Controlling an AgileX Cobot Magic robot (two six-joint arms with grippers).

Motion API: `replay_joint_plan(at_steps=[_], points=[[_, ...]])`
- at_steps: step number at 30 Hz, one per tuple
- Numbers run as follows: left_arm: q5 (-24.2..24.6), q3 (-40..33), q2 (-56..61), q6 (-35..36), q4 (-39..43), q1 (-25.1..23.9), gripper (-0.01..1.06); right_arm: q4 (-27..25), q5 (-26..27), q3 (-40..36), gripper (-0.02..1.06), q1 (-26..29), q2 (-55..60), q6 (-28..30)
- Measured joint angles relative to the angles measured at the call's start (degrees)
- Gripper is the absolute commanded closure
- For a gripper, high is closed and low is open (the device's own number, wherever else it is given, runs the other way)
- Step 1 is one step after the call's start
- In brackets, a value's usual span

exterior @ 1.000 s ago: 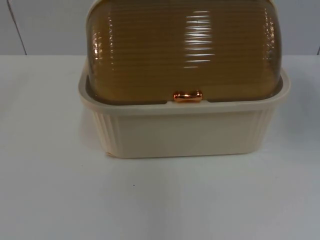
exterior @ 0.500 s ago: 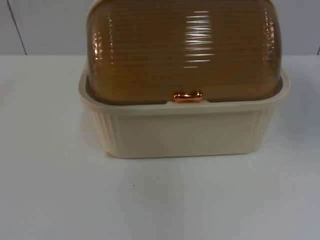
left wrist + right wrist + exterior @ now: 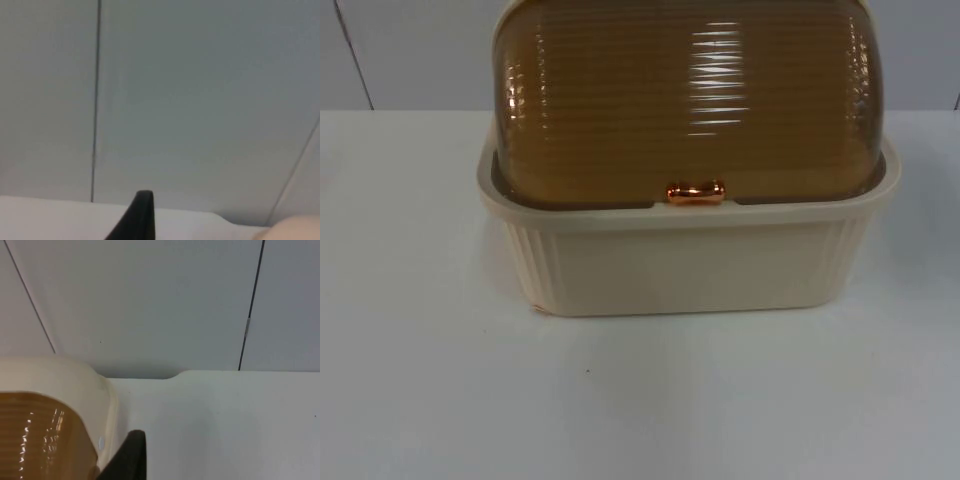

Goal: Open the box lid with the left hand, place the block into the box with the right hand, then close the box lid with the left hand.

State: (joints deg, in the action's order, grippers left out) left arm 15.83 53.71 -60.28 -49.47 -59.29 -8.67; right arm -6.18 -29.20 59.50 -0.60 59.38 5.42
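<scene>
You have the cream ribbed plastic box (image 3: 685, 265) standing in the middle of the white surface (image 3: 640, 400), its long front wall facing you in the top view. Its amber translucent ribbed dome lid (image 3: 685, 100) is down, seated inside the box's rim all along the front, and the small copper-coloured handle (image 3: 696, 192) sits at the middle of the lid's front edge, just above the rim.

Around the box you have bare surface on three sides: a broad stretch in front of the front wall and a strip to either side of the end walls. Behind it the grey partition wall (image 3: 410, 50) closes off the surface, and the lid's back rises in front of that wall.

Your left claw (image 3: 137, 220) is held off the box's side, looking along the surface (image 3: 50, 215) toward the partition wall (image 3: 200, 100); one black fingertip (image 3: 141, 207) shows there, and you cannot tell whether this claw is apart or together.

Your right claw (image 3: 127, 460) is just beside the box's end, with the cream rim (image 3: 60, 375) and the amber lid (image 3: 40, 440) close to its black fingertip (image 3: 132, 450). Bare surface (image 3: 225, 425) runs from there to the partition wall (image 3: 150, 300). Whether it is apart or together, you cannot tell.
</scene>
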Motion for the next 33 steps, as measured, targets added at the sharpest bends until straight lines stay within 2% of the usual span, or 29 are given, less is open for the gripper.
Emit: replay_joint_plan(at_steps=[4, 18, 22, 29, 33], points=[[2.71, 0.0, 0.0, 0.0, 0.0, 0.0, 0.0, 0.0, -1.78, 0.0, 0.0, 0.0, 0.0, 0.0], [4.2, 0.0, 0.11, 0.0, -0.64, 0.0, 0.0, -0.85, -2.45, 0.0, 0.0, 0.0, 0.0, -1.44], [7.46, 0.0, 0.11, 0.0, 4.68, 0.0, 0.0, -1.34, -4.15, 0.0, 0.0, 0.0, 0.0, -3.61], [13.81, 0.0, 0.33, -0.28, 10.55, 0.0, 0.0, -0.78, -6.11, 0.0, 0.0, 0.0, 0.0, -3.88], [15.12, 0.0, 0.82, -1.47, 14.19, 0.0, 0.0, -0.69, -7.62, 0.0, 0.0, 0.0, 0.0, -3.74]])
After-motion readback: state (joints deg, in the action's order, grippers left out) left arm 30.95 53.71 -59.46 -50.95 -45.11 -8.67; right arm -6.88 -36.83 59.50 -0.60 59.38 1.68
